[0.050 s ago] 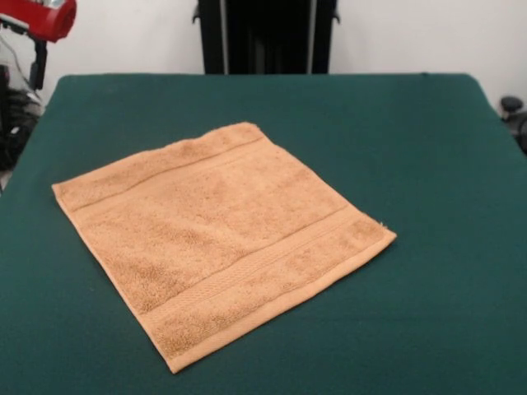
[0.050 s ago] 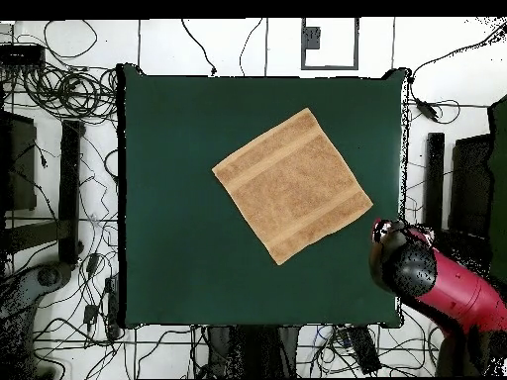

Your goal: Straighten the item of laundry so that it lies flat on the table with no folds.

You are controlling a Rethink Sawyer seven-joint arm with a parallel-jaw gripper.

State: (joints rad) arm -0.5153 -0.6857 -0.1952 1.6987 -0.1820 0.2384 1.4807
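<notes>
Towel (image 1: 222, 239) (image 2: 292, 185) lies spread flat on the green worktop (image 1: 428, 164) (image 2: 168, 247), one layer, no folds or turned corners visible. Turned at an angle to the worktop edges, so it reads as a diamond. Woven bands show near two opposite hems. In the overhead view it sits a bit right of centre and toward the top half; in the front view it sits left of centre, toward the near edge. All four corners are on the worktop, none over an edge.

Red and black arm (image 1: 37, 18) (image 2: 436, 277) is off to the side, over the worktop's lower right corner in the overhead view, at the top left corner in the front view. Well apart from the towel. Hand: cannot tell whether apart or together; not clearly seen.

Cables (image 2: 59, 89) on the floor around the worktop.
</notes>
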